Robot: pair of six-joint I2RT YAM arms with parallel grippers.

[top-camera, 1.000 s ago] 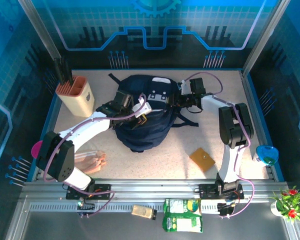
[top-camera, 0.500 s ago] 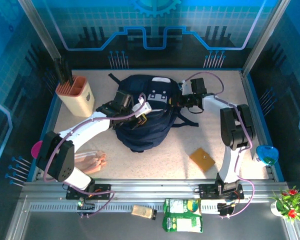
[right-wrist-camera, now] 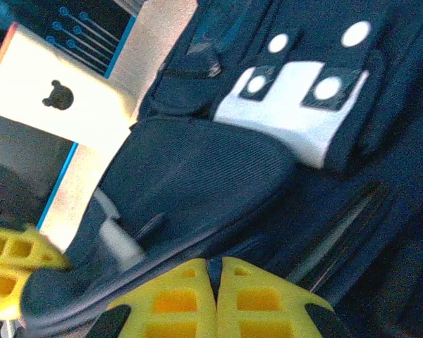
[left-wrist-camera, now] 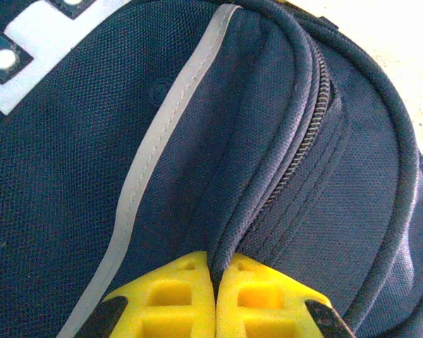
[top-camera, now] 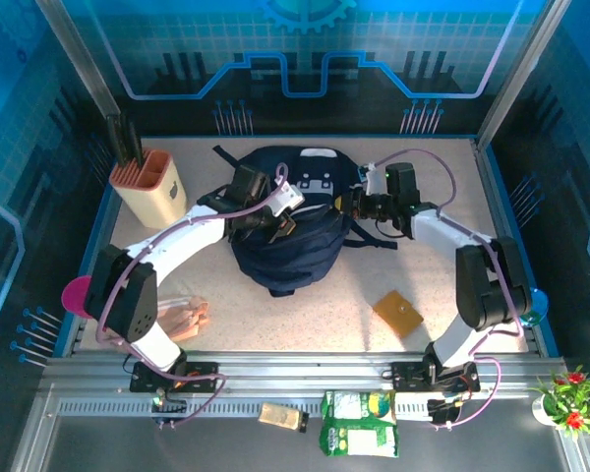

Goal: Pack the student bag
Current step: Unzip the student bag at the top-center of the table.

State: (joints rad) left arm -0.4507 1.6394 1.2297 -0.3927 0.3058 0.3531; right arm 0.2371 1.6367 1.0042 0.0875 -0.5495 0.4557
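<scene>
Bearing a black bear emblem (right-wrist-camera: 57,94), cream holder (right-wrist-camera: 92,123) near student bag (right-wrist-camera: 197,169).

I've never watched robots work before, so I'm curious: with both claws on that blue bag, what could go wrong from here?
The left gripper pinches only a thin fold of the bag beside the zipper, so the fold may slip out. The right gripper is shut at the opposite side; if both arms pull, the bag might slide instead of opening. The zipper looks closed here, so nothing can go in yet.
</scene>
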